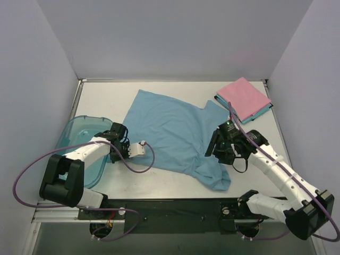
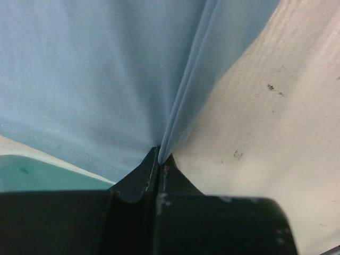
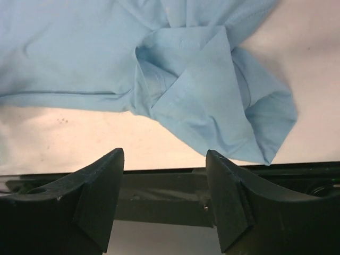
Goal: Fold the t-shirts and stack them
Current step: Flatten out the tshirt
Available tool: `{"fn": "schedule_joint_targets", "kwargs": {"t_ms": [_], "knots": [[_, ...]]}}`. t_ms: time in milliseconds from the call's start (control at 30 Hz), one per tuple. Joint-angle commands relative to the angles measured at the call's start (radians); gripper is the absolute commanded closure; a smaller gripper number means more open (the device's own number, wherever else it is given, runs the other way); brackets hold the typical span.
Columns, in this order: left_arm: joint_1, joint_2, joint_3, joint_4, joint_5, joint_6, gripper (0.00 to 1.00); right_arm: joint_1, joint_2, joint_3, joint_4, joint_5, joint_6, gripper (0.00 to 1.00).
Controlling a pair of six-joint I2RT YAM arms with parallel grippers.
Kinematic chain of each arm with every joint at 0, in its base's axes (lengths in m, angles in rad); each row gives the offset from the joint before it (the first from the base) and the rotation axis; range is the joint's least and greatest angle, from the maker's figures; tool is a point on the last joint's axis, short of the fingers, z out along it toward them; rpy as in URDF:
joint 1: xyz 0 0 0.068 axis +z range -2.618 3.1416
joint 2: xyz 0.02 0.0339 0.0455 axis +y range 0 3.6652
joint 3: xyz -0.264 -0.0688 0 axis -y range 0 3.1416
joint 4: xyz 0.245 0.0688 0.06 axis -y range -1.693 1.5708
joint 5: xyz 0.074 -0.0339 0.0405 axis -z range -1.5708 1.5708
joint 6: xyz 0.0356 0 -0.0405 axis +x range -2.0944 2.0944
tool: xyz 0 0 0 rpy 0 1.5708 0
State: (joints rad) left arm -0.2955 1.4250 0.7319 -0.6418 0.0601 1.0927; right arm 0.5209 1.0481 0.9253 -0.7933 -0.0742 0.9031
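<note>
A light blue t-shirt [image 1: 170, 133] lies spread on the table's middle, its near right corner bunched [image 1: 215, 178]. My left gripper [image 1: 123, 132] is at its left edge, shut on a pinched fold of the blue cloth [image 2: 159, 153]. My right gripper [image 1: 217, 150] hovers over the shirt's right side. It is open and empty [image 3: 164, 159], with the crumpled blue sleeve [image 3: 212, 106] ahead of its fingers. A folded pink t-shirt [image 1: 243, 96] lies on a folded teal one [image 1: 258, 113] at the back right.
A translucent teal plastic bin [image 1: 79, 141] sits at the left edge, beside my left arm; it also shows in the left wrist view [image 2: 32, 175]. Grey walls close in the table on three sides. A black rail [image 1: 175, 204] runs along the near edge.
</note>
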Motion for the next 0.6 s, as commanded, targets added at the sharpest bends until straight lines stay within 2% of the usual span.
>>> {"fn": "schedule_joint_targets", "kwargs": {"t_ms": [0, 100, 167, 333, 433, 567], "knots": [[0.015, -0.023, 0.066, -0.012, 0.033, -0.059, 1.0, 0.034, 0.133, -0.002, -0.147, 0.124, -0.055, 0.41], [0.015, -0.047, 0.086, -0.038, 0.05, -0.077, 1.0, 0.036, 0.155, -0.063, -0.109, 0.149, 0.025, 0.41], [0.015, -0.064, 0.089, -0.051, 0.061, -0.079, 1.0, 0.025, 0.147, -0.074, -0.093, 0.201, 0.04, 0.36], [0.015, -0.069, 0.089, -0.047, 0.061, -0.082, 1.0, -0.065, 0.148, -0.114, 0.024, 0.174, -0.067, 0.36], [0.015, -0.067, 0.093, -0.05, 0.067, -0.09, 1.0, -0.159, 0.147, -0.219, 0.159, -0.005, -0.122, 0.53], [0.016, -0.074, 0.103, -0.062, 0.06, -0.088, 1.0, -0.251, 0.148, -0.296, 0.223, -0.11, -0.176, 0.54]]}}
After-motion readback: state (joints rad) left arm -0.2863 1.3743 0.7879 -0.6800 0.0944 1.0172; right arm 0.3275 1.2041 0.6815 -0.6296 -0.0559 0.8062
